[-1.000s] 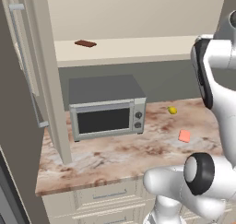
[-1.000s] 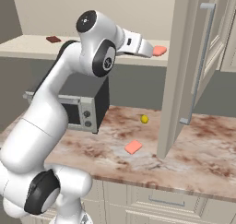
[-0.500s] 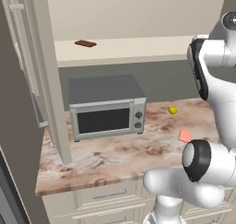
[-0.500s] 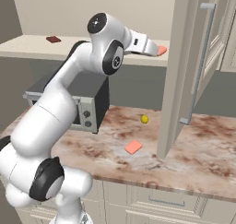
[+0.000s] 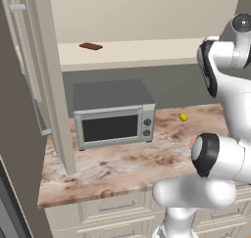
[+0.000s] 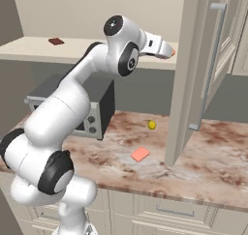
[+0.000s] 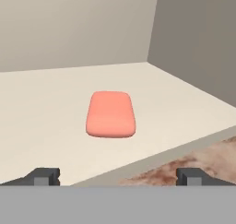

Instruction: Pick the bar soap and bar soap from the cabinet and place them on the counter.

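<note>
In your hand view the gripper stands wide open and holds nothing; its two dark fingertips sit far apart at about 7 and 5 o'clock of the picture. One bar soap lies flat on the beige shelf of the cabinet, just ahead of the gap between the tips, toward 12 o'clock from them, apart from both; the shelf's front edge runs between soap and tips. From your right base view the second bar soap rests on the counter, at roughly 7 o'clock from the small yellow ball, near the open cabinet door; the microwave stands at the counter's left.
</note>
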### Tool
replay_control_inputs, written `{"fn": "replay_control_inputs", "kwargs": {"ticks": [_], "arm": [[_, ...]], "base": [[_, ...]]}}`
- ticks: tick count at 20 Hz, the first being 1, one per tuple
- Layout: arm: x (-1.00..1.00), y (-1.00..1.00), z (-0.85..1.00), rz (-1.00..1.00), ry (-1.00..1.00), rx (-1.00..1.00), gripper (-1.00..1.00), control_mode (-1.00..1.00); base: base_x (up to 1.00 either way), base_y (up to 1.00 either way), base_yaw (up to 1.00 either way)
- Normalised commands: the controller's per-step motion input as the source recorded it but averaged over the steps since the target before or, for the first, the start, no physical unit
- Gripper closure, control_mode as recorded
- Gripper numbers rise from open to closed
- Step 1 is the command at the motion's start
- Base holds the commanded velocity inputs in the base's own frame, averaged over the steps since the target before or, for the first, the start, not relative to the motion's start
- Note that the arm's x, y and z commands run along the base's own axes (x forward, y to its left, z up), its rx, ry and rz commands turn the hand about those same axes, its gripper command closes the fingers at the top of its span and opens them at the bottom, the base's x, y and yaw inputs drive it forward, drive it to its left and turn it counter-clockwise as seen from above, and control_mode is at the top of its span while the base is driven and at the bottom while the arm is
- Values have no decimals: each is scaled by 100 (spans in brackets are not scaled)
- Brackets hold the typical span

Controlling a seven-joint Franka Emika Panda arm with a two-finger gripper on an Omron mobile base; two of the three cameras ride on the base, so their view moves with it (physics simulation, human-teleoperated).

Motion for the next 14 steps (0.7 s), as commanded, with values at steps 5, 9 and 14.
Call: {"fn": "replay_control_inputs", "kwargs": {"ticks": [5,9,14], "arm": [[39,-13,-3,0,0,0,-100,-100],[35,-13,-1,0,0,0,-100,-100],[34,-14,-4,0,0,0,-100,-100]], "base": [[0,0,0],[0,0,0],[0,0,0]]}}
